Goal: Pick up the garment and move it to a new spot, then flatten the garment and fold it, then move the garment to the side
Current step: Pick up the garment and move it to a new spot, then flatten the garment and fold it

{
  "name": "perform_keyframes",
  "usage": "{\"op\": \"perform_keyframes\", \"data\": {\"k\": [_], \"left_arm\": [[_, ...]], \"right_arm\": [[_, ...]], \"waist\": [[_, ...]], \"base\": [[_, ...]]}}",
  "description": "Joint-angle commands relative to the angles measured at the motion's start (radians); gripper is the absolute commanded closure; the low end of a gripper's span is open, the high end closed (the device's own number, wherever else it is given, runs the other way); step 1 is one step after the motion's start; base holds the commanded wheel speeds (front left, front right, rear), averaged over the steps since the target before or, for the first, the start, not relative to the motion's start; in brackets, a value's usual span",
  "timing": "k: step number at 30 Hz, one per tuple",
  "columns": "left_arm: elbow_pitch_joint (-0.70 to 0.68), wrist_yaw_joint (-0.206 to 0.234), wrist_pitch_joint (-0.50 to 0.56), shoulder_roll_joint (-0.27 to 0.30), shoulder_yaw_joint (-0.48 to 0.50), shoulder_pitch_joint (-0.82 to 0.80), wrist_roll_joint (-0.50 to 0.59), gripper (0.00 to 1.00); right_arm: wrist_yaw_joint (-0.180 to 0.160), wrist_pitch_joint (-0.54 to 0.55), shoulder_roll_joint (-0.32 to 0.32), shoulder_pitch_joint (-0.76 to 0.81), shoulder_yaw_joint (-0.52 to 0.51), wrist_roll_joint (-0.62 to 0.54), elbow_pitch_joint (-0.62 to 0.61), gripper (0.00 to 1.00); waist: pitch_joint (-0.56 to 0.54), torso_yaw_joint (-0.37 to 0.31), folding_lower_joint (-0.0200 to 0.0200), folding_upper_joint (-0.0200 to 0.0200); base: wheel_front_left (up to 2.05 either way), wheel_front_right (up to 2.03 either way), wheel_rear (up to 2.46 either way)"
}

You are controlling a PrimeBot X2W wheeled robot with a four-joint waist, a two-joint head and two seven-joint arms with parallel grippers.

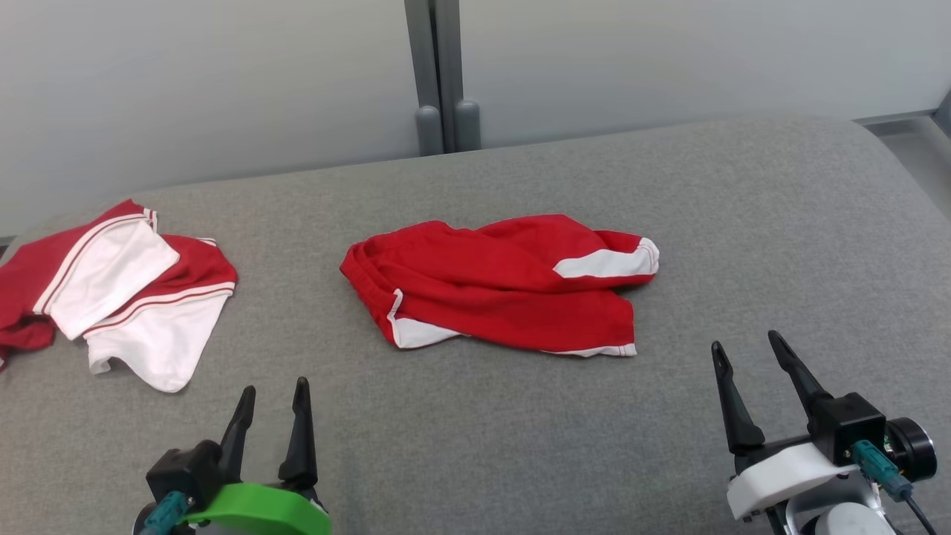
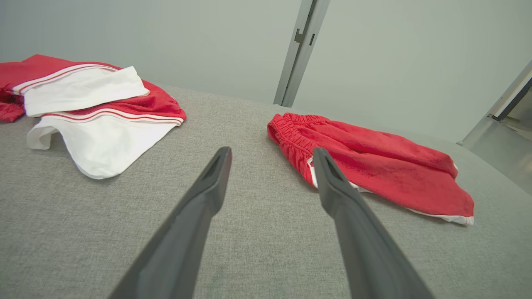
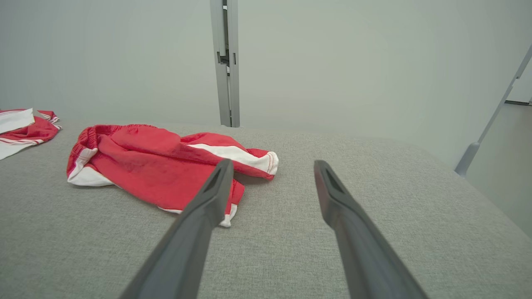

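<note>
A pair of red shorts (image 1: 505,282) with white side panels lies loosely crumpled in the middle of the grey padded surface (image 1: 520,446), waistband to the left. The left wrist view has the shorts (image 2: 374,166) ahead and to the right, the right wrist view has the shorts (image 3: 153,162) ahead and to the left. My left gripper (image 1: 273,390) stands open near the front edge, left of the shorts and apart from them. My right gripper (image 1: 745,343) is open at the lower right, a short way from the hem corner. Nothing is between either pair of fingers.
A heap of other red and white garments (image 1: 111,290) lies at the far left of the surface. A pale wall with a grey upright post (image 1: 438,74) runs behind. The surface curves down at its right end (image 1: 906,193).
</note>
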Motion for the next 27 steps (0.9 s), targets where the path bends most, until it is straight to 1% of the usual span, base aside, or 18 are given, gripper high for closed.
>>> {"op": "perform_keyframes", "data": {"k": [1, 4, 11, 18, 21, 27], "left_arm": [[-0.009, -0.004, -0.001, -0.005, 0.011, 0.021, 0.026, 0.00], [-0.026, -0.004, -0.001, -0.011, 0.034, 0.050, 0.026, 0.00], [-0.037, -0.004, -0.001, -0.018, 0.040, 0.082, 0.031, 0.00], [-0.031, -0.004, -0.001, -0.019, 0.039, 0.085, 0.010, 0.00], [-0.028, -0.003, -0.001, -0.019, 0.039, 0.084, 0.028, 0.00], [-0.021, -0.003, -0.001, -0.019, 0.041, 0.084, 0.019, 0.00]], "right_arm": [[0.000, -0.002, -0.004, 0.014, 0.002, 0.007, 0.003, 0.00], [0.000, -0.002, -0.004, 0.024, 0.004, 0.010, 0.008, 0.00], [0.000, -0.002, -0.004, 0.038, 0.013, 0.020, 0.022, 0.00], [0.000, -0.002, -0.004, 0.037, 0.021, 0.024, 0.030, 0.00], [0.000, -0.002, -0.004, 0.035, 0.022, 0.025, 0.031, 0.00], [0.000, -0.002, -0.004, 0.031, 0.020, 0.028, 0.034, 0.00]], "waist": [[-0.013, 0.011, 0.0000, 0.0000], [-0.018, 0.011, 0.0000, 0.0000], [-0.022, 0.012, 0.0000, 0.0000], [-0.022, 0.008, 0.0000, 0.0000], [-0.022, 0.006, 0.0000, 0.0000], [-0.022, 0.006, 0.0000, 0.0000]], "base": [[0.00, 0.00, 0.00], [0.00, 0.00, 0.00], [0.00, 0.00, 0.00], [0.00, 0.00, 0.00], [0.00, 0.00, 0.00], [0.00, 0.00, 0.00]]}}
